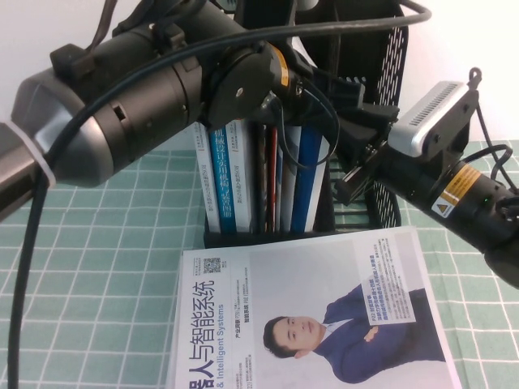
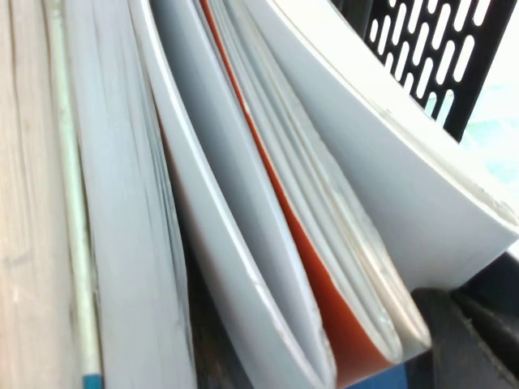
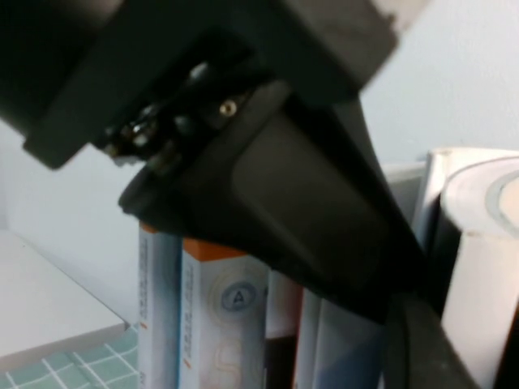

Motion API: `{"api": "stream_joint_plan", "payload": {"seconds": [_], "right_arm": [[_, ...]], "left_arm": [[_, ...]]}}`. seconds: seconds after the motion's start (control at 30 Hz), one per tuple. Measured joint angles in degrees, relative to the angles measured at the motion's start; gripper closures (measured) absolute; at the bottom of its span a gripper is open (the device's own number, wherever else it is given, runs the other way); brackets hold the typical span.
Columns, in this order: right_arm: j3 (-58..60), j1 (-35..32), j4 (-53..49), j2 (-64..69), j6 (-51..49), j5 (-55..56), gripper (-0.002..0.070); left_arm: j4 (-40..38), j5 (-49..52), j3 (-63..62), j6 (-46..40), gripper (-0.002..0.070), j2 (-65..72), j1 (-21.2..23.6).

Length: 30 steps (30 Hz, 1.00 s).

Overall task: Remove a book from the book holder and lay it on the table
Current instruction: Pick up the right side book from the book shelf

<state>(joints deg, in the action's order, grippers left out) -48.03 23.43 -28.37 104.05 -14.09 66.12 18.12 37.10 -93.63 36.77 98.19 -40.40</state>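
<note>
At holder top (image 1: 381, 73), left gripper (image 1: 324, 89) and right gripper (image 1: 357, 174) crowded, jaw states unreadable; risked collision, toppling magazines (image 1: 276, 162).

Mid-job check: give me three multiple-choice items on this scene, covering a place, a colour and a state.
1. Where is the magazine with the man in a navy suit?
A. Standing in the book holder
B. Flat on the table in front of the book holder
C. Lifted in the air

2. What colour is the table cloth?
A. Pale green with white grid lines
B. Red
C. Plain black

3. How are the books in the book holder?
A. Standing upright
B. Stacked flat
C. All gone

Answers:
1 B: the magazine lies on the table before the book holder.
2 A: green checks show around it.
3 A: the books stand spine-out.

The left gripper is at the books' tops, and the right gripper is by the holder's right wall.
</note>
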Motion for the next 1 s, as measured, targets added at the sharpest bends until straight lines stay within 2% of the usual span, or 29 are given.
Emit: {"api": "stream_joint_plan", "payload": {"seconds": [0.1, 0.2, 0.27, 0.47, 0.73, 0.87, 1.0], "right_arm": [[-0.08, 0.0, -0.23, 0.38, 0.6, -1.02, 0.0472], [0.64, 0.09, -1.69, 2.58, 1.24, -9.63, 0.0402], [1.09, 0.09, -2.5, 3.78, 1.53, -14.43, 0.0389], [1.17, 0.25, -0.88, 3.9, 3.14, -15.67, 0.0387], [1.3, 0.51, 3.43, 5.02, 5.54, -11.04, 0.043], [1.3, 0.51, 6.74, 5.18, 5.37, -4.78, 0.0437], [1.3, 0.51, 7.8, 5.18, 4.9, -3.6, 0.0437]], "left_arm": [[0.0, 0.0, 0.0, 0.0, 0.0677, 0.0, 0.0], [0.0, 0.0, 0.0, 0.0, 0.0676, 0.0, 0.0], [0.0, 0.0, 0.0, -0.14, 0.0676, 0.0, 0.0], [0.0, 0.35, 0.0, -0.14, 0.0676, 0.0, 0.0], [0.0, 1.31, 0.0, -0.14, 0.0676, 0.0, 0.0], [0.0, 2.01, 0.0, -0.14, 0.0676, 0.0, 0.0], [0.0, 2.22, 0.0, -0.25, 0.0676, 0.0, 0.0]]}}
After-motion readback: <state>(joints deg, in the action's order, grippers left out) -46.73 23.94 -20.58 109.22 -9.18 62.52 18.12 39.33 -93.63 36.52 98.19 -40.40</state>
